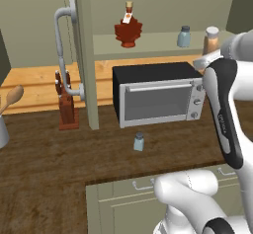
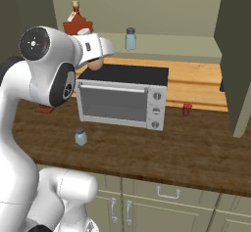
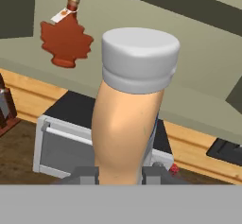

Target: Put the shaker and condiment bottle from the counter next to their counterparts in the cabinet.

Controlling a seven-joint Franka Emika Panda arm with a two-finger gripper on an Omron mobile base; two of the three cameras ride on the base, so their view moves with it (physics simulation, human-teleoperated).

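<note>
Kitchen counter (image 2: 196, 152) with oven (image 1: 158, 97): our jaws grip the bottle (image 3: 130, 109), raised near the cabinet shelf (image 1: 153, 43). We judge step one underway; next, set it beside the maple bottle (image 1: 128, 28). Shaker (image 1: 139, 141) waits on the counter.

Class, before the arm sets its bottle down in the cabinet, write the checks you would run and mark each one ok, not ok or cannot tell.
1. End effector shut on the condiment bottle: ok, fingers at both sides of its base.
2. Bottle lifted above the toaster oven: ok.
3. Cabinet door open: ok, the shelf is exposed.
4. Free shelf space beside the maple-leaf bottle: ok, a bare gap lies between it and the twin shaker.
5. Bottle upright: cannot tell.
6. Shaker stored: not ok, it stands on the counter.
</note>
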